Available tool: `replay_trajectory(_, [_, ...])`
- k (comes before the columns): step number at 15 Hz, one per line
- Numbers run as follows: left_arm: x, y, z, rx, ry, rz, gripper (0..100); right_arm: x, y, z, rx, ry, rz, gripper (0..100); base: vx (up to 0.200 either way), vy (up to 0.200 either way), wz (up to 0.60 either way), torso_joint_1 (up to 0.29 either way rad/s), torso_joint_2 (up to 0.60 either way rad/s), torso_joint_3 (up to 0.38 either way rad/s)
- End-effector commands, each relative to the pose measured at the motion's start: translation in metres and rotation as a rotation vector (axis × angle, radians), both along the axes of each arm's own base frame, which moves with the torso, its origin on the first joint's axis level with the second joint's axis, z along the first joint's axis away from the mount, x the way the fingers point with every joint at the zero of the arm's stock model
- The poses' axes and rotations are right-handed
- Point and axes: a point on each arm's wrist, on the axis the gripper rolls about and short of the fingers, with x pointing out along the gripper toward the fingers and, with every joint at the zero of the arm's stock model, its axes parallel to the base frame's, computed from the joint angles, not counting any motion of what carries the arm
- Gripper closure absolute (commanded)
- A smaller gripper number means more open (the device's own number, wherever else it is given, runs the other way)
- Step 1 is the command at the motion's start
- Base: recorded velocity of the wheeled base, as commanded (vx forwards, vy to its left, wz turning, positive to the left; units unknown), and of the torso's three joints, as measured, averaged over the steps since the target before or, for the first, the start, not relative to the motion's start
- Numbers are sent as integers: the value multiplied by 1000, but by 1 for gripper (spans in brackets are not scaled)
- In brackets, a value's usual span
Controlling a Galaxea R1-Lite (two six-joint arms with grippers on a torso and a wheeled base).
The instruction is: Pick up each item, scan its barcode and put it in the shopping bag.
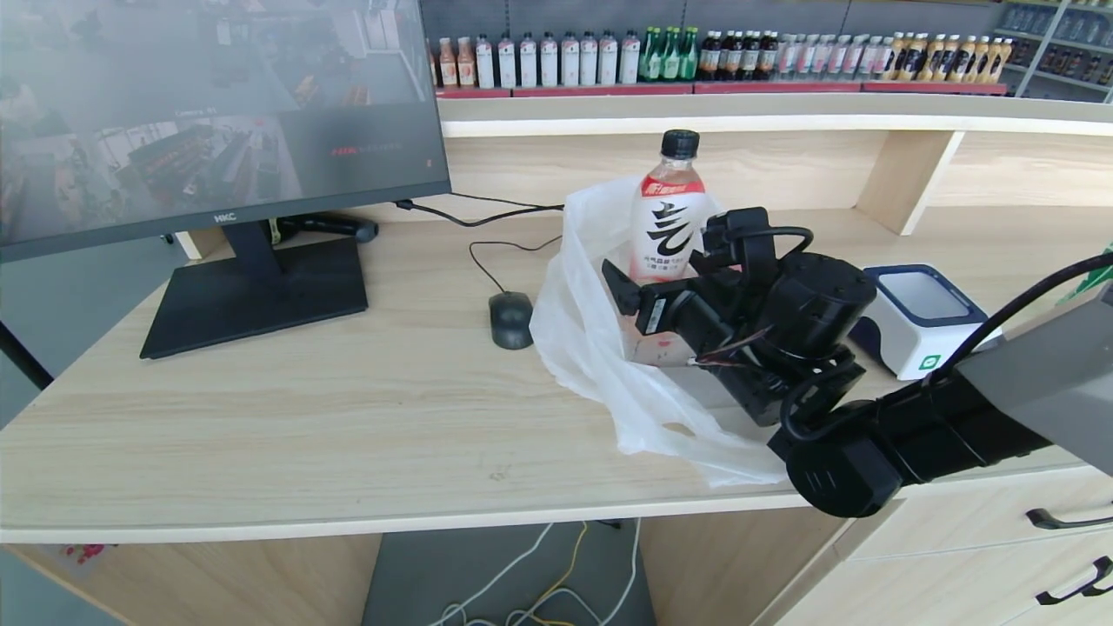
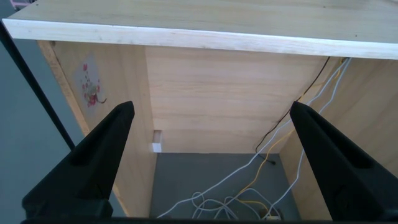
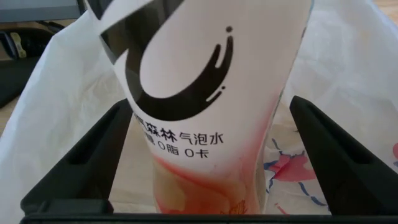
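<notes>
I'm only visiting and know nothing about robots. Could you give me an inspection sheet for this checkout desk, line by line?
Surface: light wooden counter, flat and dry.
Job's things: bottle stands upright inside the white shopping bag; the scanner sits beside the bag, on the robot's right.
Clutter: monitor and mouse on the robot's left side.
Grippers: right gripper is open, with a finger on each side of the bottle; left gripper is open and holds nothing, below the counter's edge.
Cables: mouse cable runs across the counter; loose wires lie under it.
Surroundings: shelf of drinks behind the counter.
</notes>
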Motion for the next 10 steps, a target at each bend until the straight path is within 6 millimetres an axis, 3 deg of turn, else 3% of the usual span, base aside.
replay_trajectory(1, [0,0,0,1,-1,1,0,-4,-3,9,12,-21,0,0,0,0,0,0,0,0])
replay_trajectory(10, [0,0,0,1,-1,1,0,-59,-35,33,12,-26,6,0,0,0,0,0,0,0])
